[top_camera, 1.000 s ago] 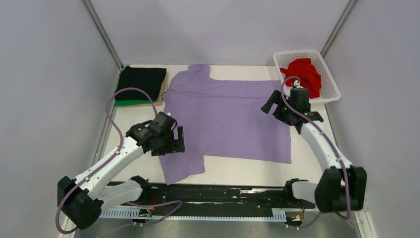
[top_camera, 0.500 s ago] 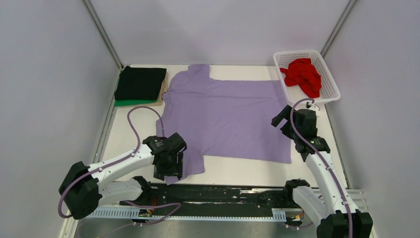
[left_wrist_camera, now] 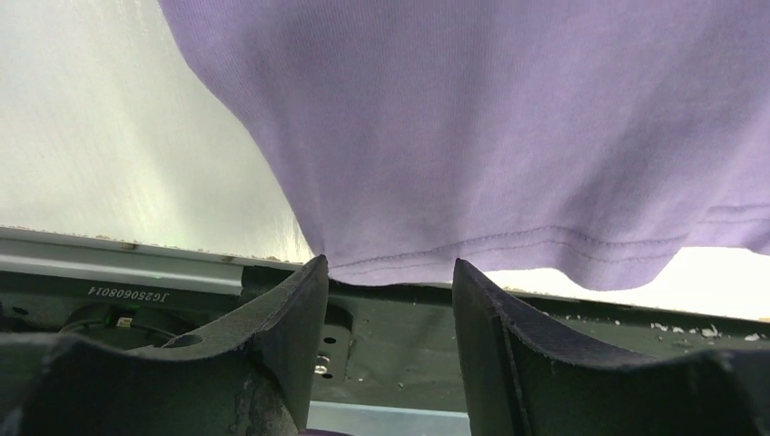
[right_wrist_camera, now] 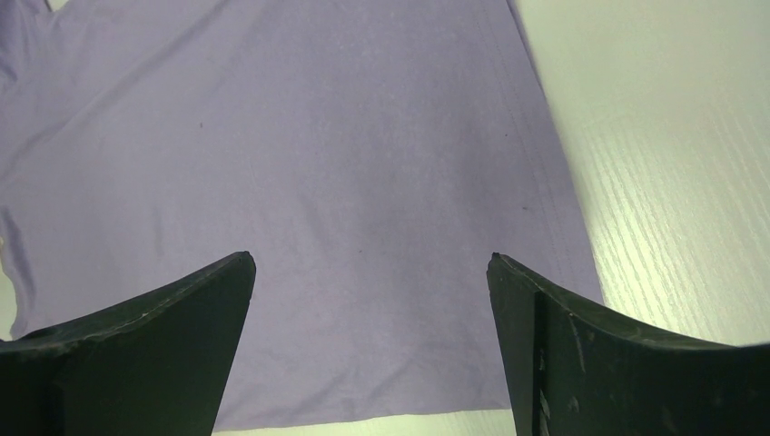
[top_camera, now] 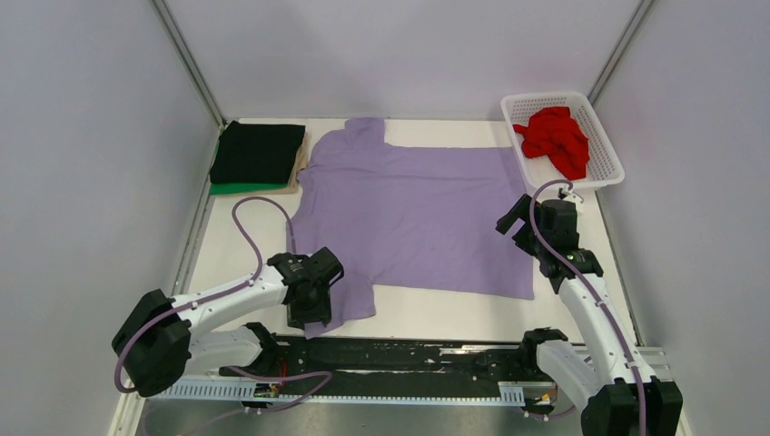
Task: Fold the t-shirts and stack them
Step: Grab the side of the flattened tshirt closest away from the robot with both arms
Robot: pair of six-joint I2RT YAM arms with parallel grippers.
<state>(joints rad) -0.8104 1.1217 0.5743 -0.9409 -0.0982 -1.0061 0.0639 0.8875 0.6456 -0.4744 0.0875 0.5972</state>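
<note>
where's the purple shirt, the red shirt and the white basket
purple shirt (top_camera: 418, 218): top view, middle of its chest
red shirt (top_camera: 556, 136): top view, centre of the crumpled heap
white basket (top_camera: 543, 100): top view, its far wall

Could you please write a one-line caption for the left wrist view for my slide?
Left gripper, jaws open, poised at the sleeve hem of the lavender t-shirt.

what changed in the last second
The left gripper moved toward the near edge, to the lavender t-shirt's near sleeve hem; the right gripper drew back nearward along its bottom hem. Both are open, holding nothing. Unmoved: black t-shirt, green t-shirt, red t-shirt, basket.
</note>
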